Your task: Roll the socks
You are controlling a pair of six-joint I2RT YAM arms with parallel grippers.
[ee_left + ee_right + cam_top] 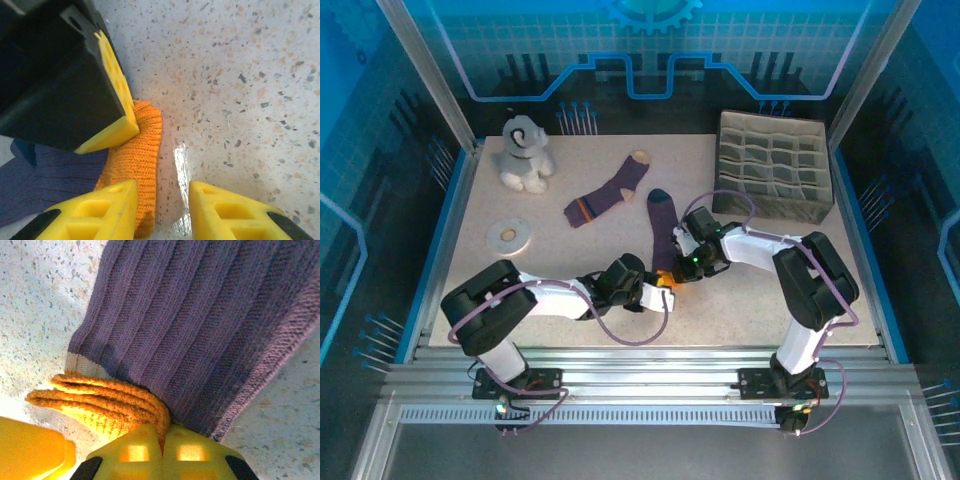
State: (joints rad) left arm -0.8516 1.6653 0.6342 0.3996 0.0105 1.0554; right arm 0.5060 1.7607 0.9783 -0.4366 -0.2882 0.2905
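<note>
Two purple socks lie on the speckled table. The tan-toed sock (610, 195) rests alone toward the back. The navy-toed sock (663, 235) runs toward me and ends in an orange cuff (137, 155). My right gripper (162, 432) is shut, pinching a bunched fold of that cuff (110, 400), with the purple leg (200, 320) spread beyond it. My left gripper (162, 186) is open, low over the table beside the cuff. Its left finger (105, 210) overlaps the cuff's edge, and bare table shows between the jaws. In the top view both grippers (666, 294) (686, 268) meet at the cuff.
A grey plush toy (525, 152) sits at the back left, with a white ring (509, 236) in front of it. A grey compartment organizer (772, 165) stands at the back right. The table's front edge (650, 345) is close behind the grippers.
</note>
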